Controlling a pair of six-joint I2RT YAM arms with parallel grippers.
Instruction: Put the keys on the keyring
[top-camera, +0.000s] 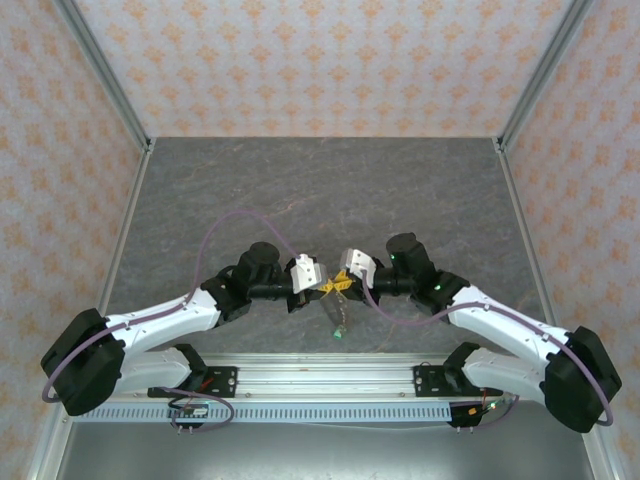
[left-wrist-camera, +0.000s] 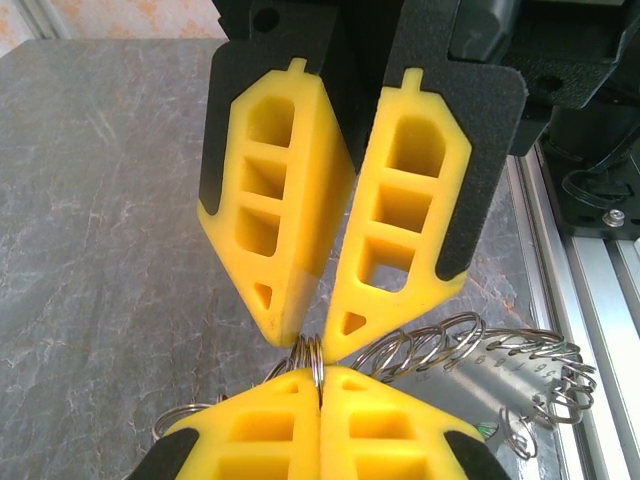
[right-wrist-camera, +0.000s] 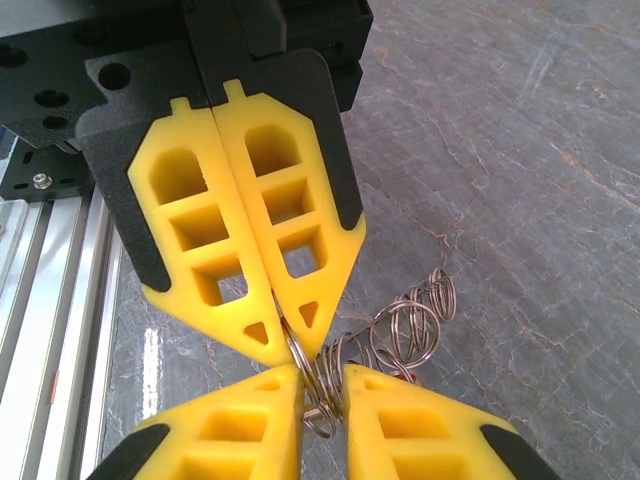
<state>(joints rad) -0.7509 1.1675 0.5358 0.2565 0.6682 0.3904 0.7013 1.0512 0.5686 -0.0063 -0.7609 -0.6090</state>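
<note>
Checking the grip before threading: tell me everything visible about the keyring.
The keyring is a chain of linked thin wire rings, silvery and metallic-looking. One end is pinched in the left gripper's shut jaws, and the right gripper's jaws are still closing around it right alongside; the rest trails loose to one side.

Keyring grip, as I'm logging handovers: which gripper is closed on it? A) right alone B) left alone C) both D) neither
B: the left gripper is shut on the wire of the keyring in its wrist view, and the right gripper is still open around its coils in the other.
</note>
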